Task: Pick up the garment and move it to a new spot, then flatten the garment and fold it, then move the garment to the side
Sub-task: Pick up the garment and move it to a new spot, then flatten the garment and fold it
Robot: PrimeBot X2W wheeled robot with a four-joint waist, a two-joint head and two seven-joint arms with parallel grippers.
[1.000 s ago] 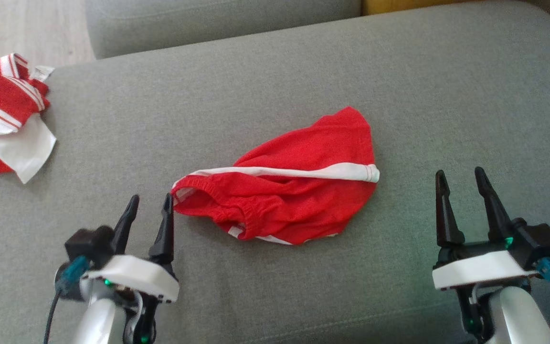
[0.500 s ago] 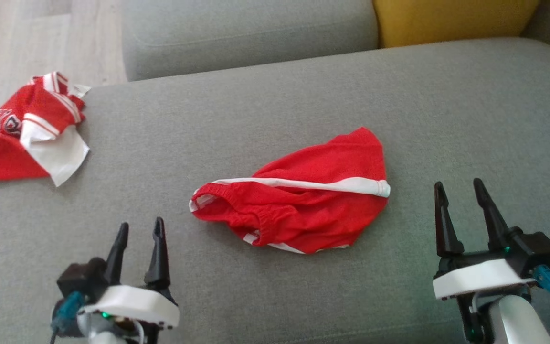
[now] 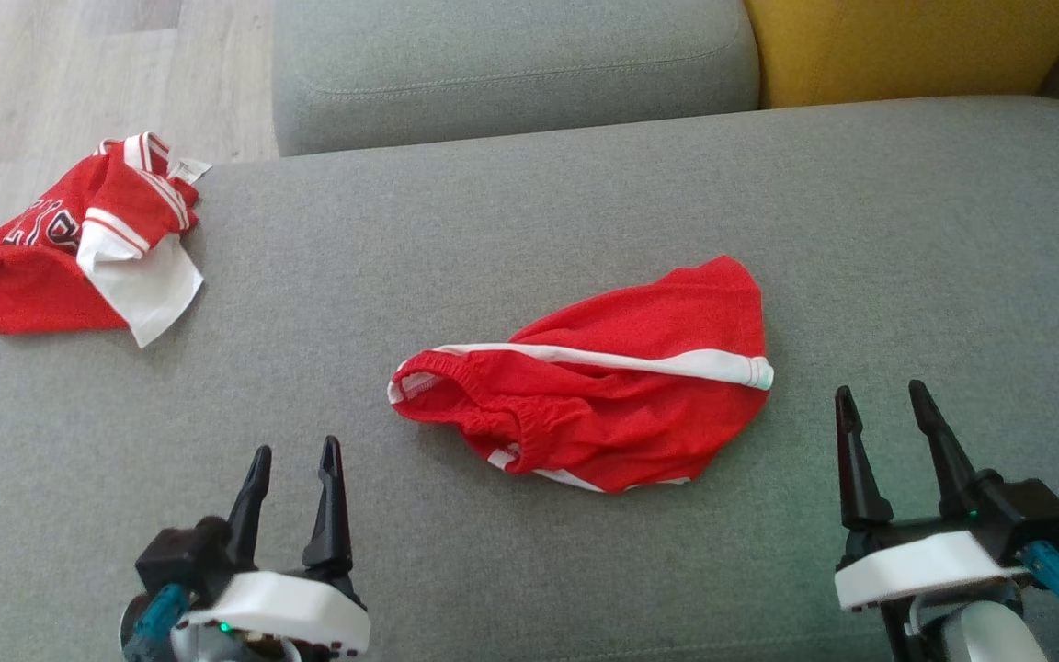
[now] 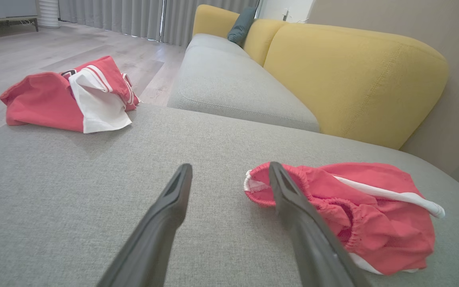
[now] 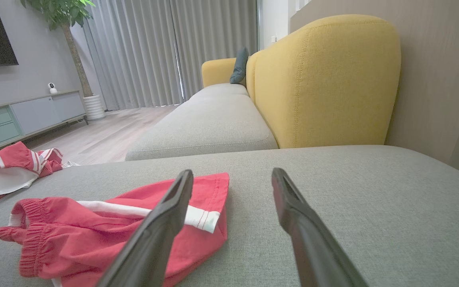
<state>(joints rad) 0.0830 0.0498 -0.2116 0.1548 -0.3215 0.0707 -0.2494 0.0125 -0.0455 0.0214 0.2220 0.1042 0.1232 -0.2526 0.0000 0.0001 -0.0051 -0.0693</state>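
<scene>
Jersey (image 3: 79,253) is seen crumpled at the left edge of the sofa (image 3: 529,221). The left pincer (image 3: 296,447) is held apart and empty, near the waistband of the shorts (image 3: 603,395), which are bunched mid-cushion. The right pincer (image 3: 880,388) is likewise held apart and empty, near their striped hem.

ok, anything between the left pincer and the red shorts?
No, just bare grey cushion between the left pincer and the red shorts, clear in the head view.

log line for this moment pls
left end effector: open, empty | right end effector: open, empty | shorts: crumpled on sofa, ungrasped
</scene>
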